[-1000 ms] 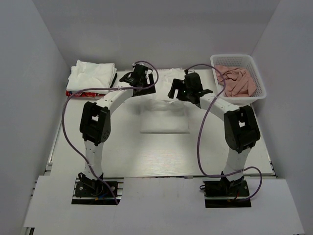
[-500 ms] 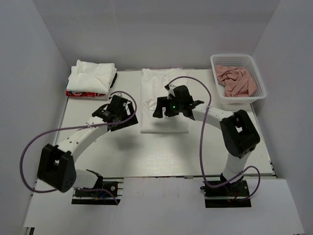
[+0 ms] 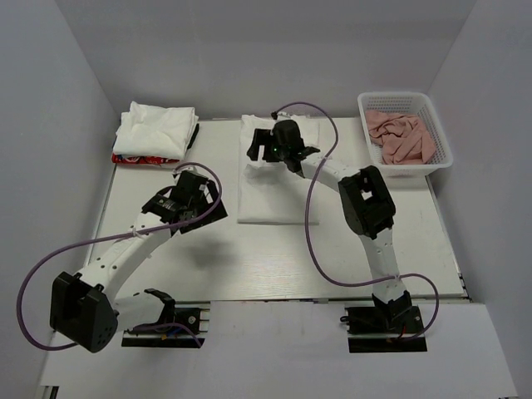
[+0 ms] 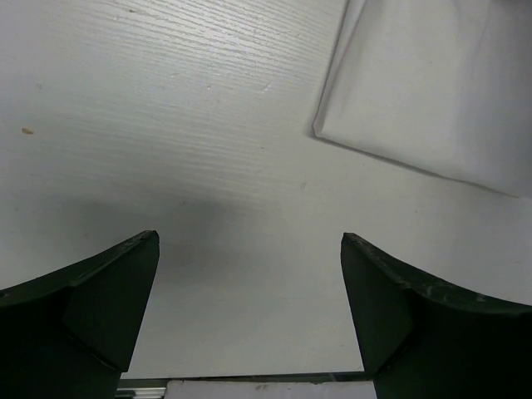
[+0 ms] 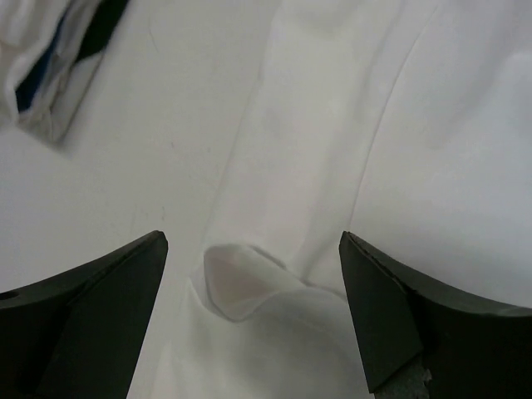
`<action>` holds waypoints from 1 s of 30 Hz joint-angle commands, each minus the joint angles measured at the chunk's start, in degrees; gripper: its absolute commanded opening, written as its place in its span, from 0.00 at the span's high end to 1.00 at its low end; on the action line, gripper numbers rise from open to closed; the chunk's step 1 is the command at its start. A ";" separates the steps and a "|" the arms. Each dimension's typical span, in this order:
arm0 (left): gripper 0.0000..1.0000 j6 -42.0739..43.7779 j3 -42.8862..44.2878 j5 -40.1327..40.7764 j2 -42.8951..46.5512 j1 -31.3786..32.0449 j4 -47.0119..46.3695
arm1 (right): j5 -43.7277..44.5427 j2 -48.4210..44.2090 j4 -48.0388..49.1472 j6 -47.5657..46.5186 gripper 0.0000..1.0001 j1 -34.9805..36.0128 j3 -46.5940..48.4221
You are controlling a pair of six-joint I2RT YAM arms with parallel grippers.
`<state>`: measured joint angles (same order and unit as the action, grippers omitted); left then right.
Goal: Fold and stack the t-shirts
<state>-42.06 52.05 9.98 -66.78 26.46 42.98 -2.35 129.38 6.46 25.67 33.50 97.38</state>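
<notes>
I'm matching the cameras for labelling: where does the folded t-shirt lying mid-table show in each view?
Top external: folded t-shirt mid-table, its far-left part under the right gripper.
Left wrist: folded t-shirt in the upper right corner.
Right wrist: folded t-shirt fills the middle and right.
Shared landmark: its left edge against the bare table.

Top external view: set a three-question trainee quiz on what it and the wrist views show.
1. Which gripper hangs over the t-shirt lying mid-table?
2. True or false: the basket holds white t-shirts.
3. The left gripper is above: A the table; B the basket; C the t-shirt.

Key
1. The right gripper.
2. False: it holds pink cloths.
3. A.
</notes>
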 commanded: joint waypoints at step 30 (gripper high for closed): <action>0.38 8.66 7.36 -17.09 -34.47 0.70 -21.01 | -13.30 -42.12 -2.59 2.72 0.10 -12.49 -55.72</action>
<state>-34.79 59.13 -4.62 -99.88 26.87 23.11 -11.35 85.14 2.09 29.12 21.37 40.69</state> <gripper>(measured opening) 0.707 0.897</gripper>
